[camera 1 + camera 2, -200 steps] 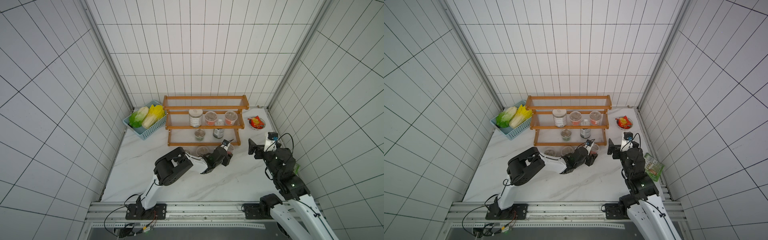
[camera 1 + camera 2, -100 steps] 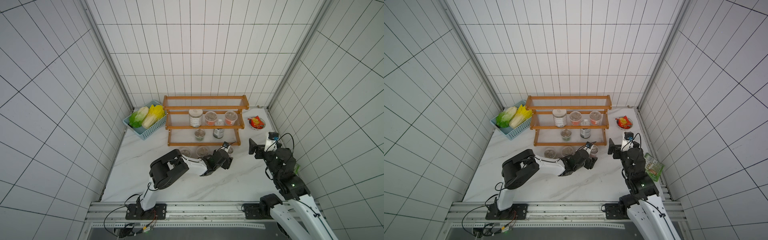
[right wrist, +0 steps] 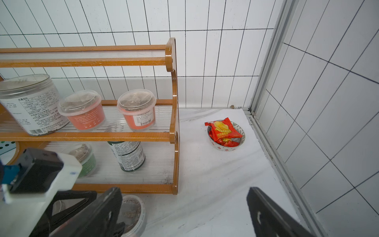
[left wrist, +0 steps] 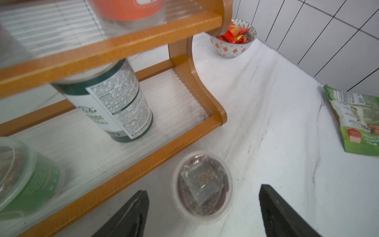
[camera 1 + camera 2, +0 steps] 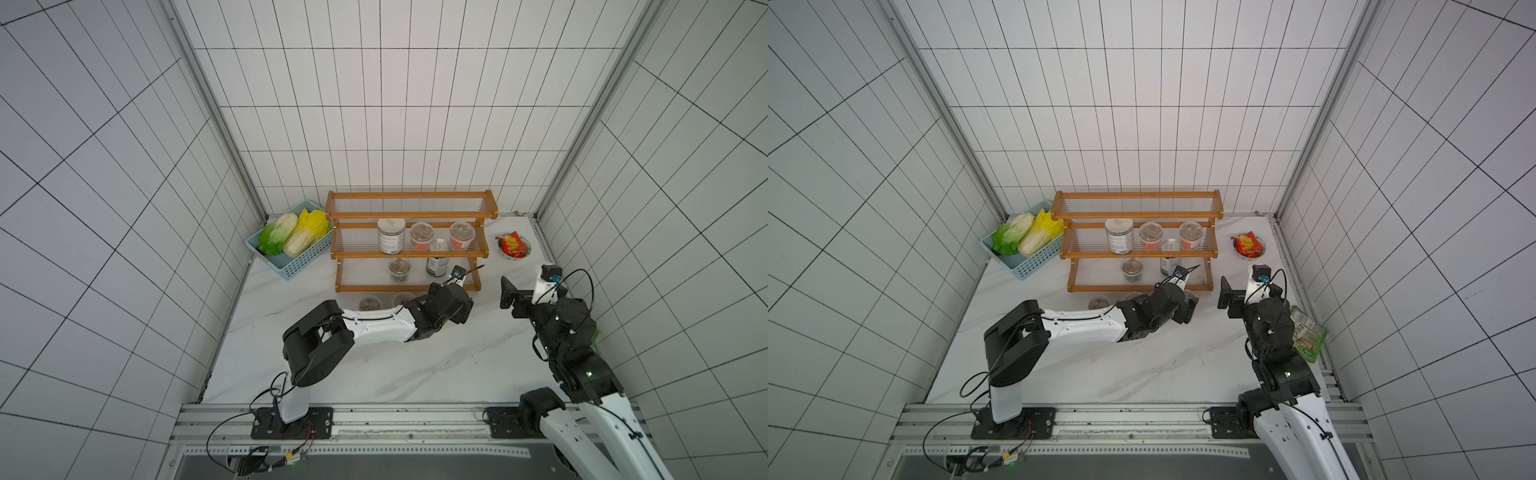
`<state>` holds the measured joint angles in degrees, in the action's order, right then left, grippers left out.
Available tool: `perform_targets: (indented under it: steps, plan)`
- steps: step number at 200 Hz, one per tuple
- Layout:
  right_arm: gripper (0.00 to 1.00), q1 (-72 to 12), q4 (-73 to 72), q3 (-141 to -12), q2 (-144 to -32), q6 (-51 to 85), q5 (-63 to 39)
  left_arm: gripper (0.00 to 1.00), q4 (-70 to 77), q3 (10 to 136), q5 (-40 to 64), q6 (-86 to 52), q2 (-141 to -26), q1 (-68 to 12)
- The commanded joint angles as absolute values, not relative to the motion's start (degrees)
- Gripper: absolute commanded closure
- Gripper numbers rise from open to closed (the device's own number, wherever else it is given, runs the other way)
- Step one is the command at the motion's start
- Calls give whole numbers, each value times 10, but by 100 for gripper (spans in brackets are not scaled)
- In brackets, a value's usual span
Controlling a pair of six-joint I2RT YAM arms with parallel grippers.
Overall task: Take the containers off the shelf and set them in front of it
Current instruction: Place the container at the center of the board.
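The shelf [image 5: 409, 216] holds a white-labelled jar [image 5: 391, 235] and two red cups [image 5: 422, 241] on its middle tier. A green cup [image 5: 400, 269] and a dark jar [image 4: 114, 102] stand on the bottom tier. Two cups [image 5: 369, 302] sit on the table in front. My left gripper [image 4: 203, 213] is open, and a third clear cup [image 4: 202, 184] stands free on the table just ahead of its fingers, beside the shelf's bottom rail [image 4: 143, 160]. My right gripper [image 3: 184, 215] hangs open and empty off the shelf's right end.
A light blue basket [image 5: 291, 266] of cabbages stands left of the shelf. A small bowl with a red packet [image 5: 514, 246] is at the back right. A green snack bag [image 5: 1306, 332] lies along the right wall. Tiled walls close three sides.
My left gripper's jaws have widened and let go of the cup, which now stands on the table. The left arm's elbow has swung left and lower. The right arm has not moved.
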<state>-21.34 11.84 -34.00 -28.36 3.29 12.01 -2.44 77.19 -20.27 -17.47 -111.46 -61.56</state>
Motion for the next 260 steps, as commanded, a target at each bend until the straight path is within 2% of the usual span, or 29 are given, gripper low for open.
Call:
perform_targets:
  steps: [1,43,82,153,260]
  plan:
    - [1,-208,115,-340,-267,39,141,17,-81,819,-165,-163,-1151,-597]
    - [1,-208,118,-341,-265,37,146,18,-138,898,-123,-153,-1209,-587]
    - [1,-207,117,-341,-266,37,143,20,-176,936,-133,-150,-1244,-587]
    - [1,-206,116,-341,-272,38,137,31,-249,937,-141,-159,-1247,-590]
    - [1,-204,113,-341,-281,40,126,34,-269,873,-143,-176,-1186,-586]
